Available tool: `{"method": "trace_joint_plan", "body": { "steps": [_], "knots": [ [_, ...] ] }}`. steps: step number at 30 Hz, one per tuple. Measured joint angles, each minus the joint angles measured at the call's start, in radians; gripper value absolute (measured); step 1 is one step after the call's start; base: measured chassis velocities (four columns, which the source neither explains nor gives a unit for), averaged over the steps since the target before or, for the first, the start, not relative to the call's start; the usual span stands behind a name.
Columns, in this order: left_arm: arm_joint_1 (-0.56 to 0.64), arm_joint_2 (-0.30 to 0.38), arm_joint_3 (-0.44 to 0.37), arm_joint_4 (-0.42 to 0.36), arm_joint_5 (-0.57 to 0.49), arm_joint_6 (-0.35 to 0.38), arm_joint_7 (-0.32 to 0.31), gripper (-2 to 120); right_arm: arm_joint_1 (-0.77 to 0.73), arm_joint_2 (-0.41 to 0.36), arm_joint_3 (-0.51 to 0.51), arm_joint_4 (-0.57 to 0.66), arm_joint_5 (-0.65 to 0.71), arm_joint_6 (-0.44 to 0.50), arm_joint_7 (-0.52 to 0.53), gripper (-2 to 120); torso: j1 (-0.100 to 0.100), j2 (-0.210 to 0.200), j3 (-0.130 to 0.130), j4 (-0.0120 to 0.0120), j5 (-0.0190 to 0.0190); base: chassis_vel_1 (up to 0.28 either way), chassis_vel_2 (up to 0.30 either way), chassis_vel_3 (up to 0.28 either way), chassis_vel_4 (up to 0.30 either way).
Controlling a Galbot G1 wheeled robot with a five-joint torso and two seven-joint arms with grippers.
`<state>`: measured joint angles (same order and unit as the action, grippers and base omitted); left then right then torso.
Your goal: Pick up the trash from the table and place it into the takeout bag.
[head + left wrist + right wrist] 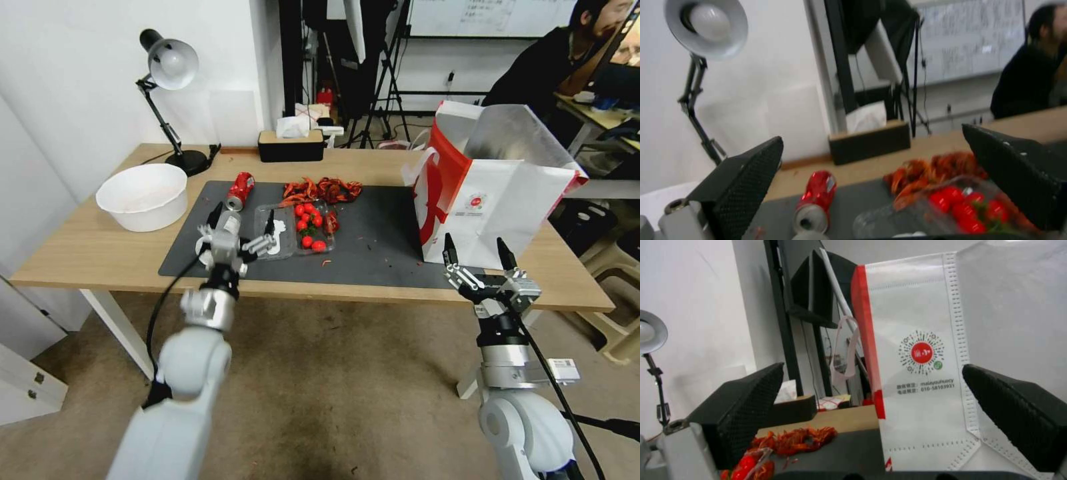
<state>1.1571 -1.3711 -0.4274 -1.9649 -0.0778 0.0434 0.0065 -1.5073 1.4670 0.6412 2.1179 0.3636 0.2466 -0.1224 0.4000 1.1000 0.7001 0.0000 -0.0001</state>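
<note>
Crushed red can, clear plastic tray, boxy foil-lined takeout bag — both grippers' jaws wide, empty.

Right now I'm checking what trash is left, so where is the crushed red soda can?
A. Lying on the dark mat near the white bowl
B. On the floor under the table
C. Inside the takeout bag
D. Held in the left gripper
A. The soda can lies on the mat, right of the white bowl; the left gripper is open and empty.

Even indoor light, blurred wrist views
</note>
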Motion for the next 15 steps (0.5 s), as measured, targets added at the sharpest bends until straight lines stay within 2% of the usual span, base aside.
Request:
{"method": "trace_joint_plan", "body": {
  "steps": [3, 4, 7, 9, 15],
  "knots": [
    [-0.042, 0.017, -0.003, 0.015, -0.001, 0.083, 0.000, 100, 0.000, 0.002, -0.001, 0.000, -0.001, -0.002, -0.001, 100, 0.000, 0.000, 0.000, -0.0002, -0.0001, 0.000, 0.000, 0.000, 0.000],
    [-0.042, 0.017, -0.003, 0.015, -0.001, 0.083, 0.000, 100, 0.000, 0.002, -0.001, 0.000, -0.001, -0.002, -0.001, 100, 0.000, 0.000, 0.000, -0.0002, -0.0001, 0.000, 0.000, 0.000, 0.000],
    [-0.097, 0.041, -0.009, 0.020, -0.003, 0.241, 0.001, 100, -0.001, 0.008, -0.004, 0.002, -0.005, -0.006, -0.001, 100, 0.000, 0.000, 0.000, -0.0003, 0.0003, 0.000, 0.000, 0.000, 0.000],
    [-0.098, 0.042, -0.009, 0.020, -0.003, 0.247, 0.001, 100, -0.001, 0.008, -0.005, 0.002, -0.006, -0.006, -0.001, 100, 0.000, 0.000, 0.000, -0.0003, 0.0003, 0.000, 0.000, 0.000, 0.000],
    [-0.108, 0.047, -0.012, 0.016, -0.005, 0.325, 0.001, 100, -0.001, 0.012, -0.005, 0.003, -0.008, -0.008, -0.001, 100, 0.000, 0.000, 0.000, -0.0002, 0.0001, 0.000, 0.000, 0.000, 0.000]
  ]
}}
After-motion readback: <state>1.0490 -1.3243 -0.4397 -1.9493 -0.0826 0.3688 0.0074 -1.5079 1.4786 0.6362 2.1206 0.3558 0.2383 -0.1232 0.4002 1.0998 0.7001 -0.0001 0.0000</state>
